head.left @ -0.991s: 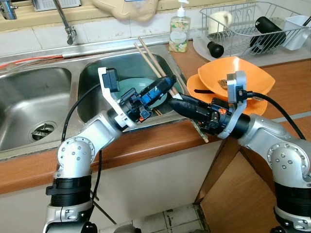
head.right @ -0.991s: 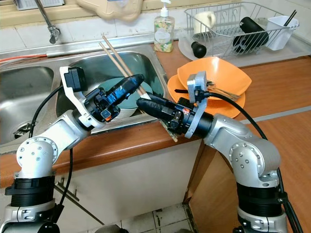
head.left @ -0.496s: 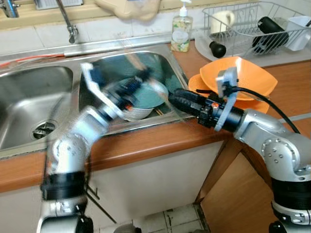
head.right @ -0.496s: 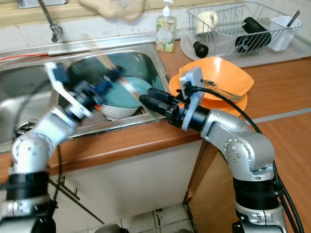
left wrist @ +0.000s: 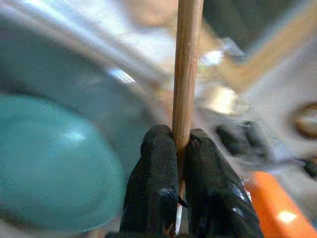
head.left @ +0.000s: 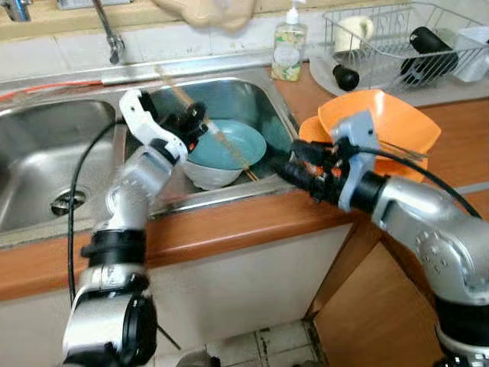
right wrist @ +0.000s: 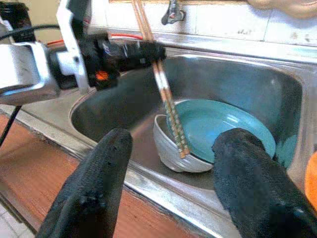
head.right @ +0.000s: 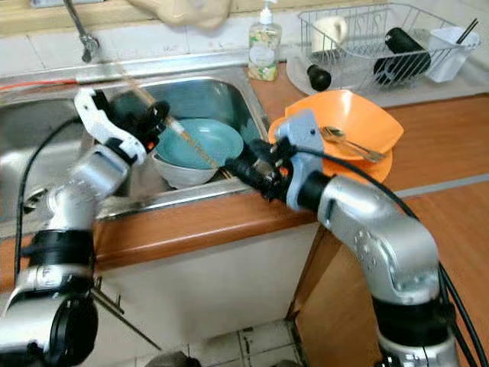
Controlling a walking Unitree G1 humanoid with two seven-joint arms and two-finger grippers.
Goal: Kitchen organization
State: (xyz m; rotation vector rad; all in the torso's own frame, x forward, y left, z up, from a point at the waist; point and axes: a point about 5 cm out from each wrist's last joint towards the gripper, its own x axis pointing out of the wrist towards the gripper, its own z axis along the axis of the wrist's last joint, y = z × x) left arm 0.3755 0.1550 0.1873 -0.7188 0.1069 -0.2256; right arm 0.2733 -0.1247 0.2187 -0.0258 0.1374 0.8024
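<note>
I take the sink as my reference. My left gripper is over the sink's right basin, its fingers clamped on a pair of wooden chopsticks. The chopsticks slant from the back wall of the basin down toward its front rim, passing above a teal plate. In the right wrist view their lower ends lie just above the near rim of the stack. The teal plate rests on a white bowl, and both sit inside the right basin, toward its front.

My right gripper is at the front right corner of the sink, above the wooden counter edge. Its fingers are spread wide apart and hold nothing; it points across the basin toward the white bowl.

Right of the sink, on the counter, orange dishes are stacked, with a metal spoon lying in the top one. Behind the sink's right corner stands a soap dispenser. Further right of it is a wire dish rack.
</note>
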